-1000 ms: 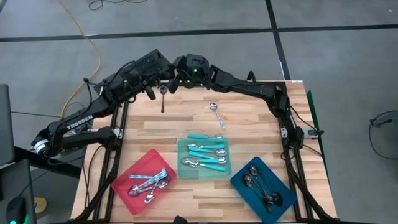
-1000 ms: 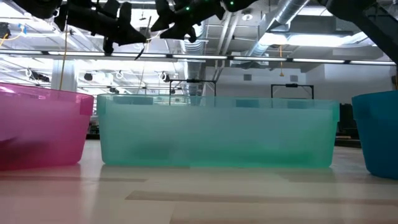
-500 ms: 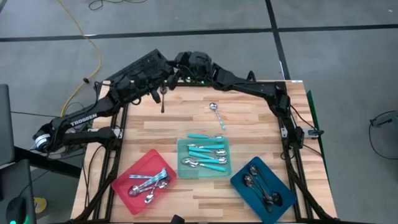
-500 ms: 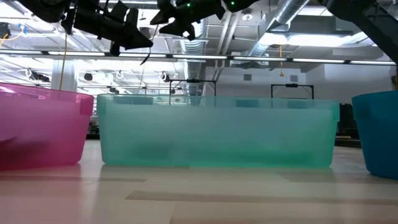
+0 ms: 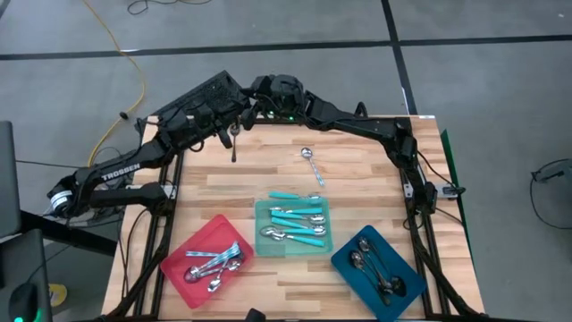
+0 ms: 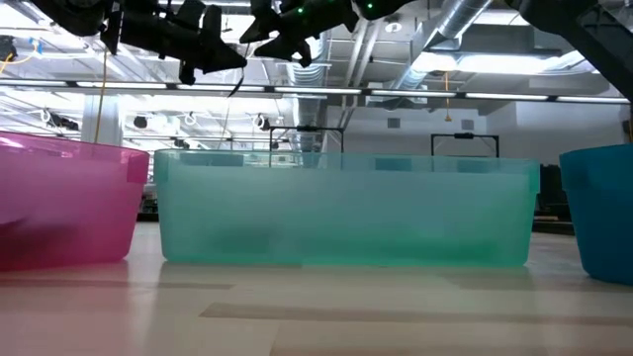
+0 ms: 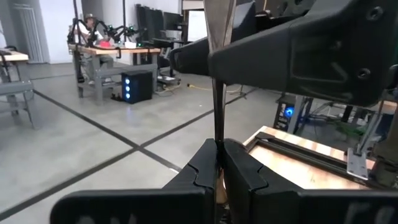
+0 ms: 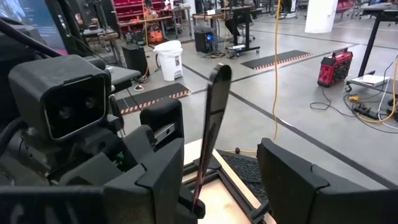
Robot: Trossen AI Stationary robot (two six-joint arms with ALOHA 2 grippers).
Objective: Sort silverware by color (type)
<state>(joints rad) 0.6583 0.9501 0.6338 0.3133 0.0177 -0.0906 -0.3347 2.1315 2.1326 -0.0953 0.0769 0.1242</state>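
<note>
At the frame's upper centre, a dark spoon (image 5: 234, 143) is clenched by the left end effector (image 5: 234, 128), with the right end effector (image 5: 251, 114) spread open beside it.

Both arms raised at far bench edge; left pincer (image 7: 219, 163) clamped shut, right pincer (image 8: 219, 165) fingers spread, facing it.

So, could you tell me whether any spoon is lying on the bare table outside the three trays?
Yes, in the high view two spoons lie on the bare wooden table, apart from the teal tray.
</note>
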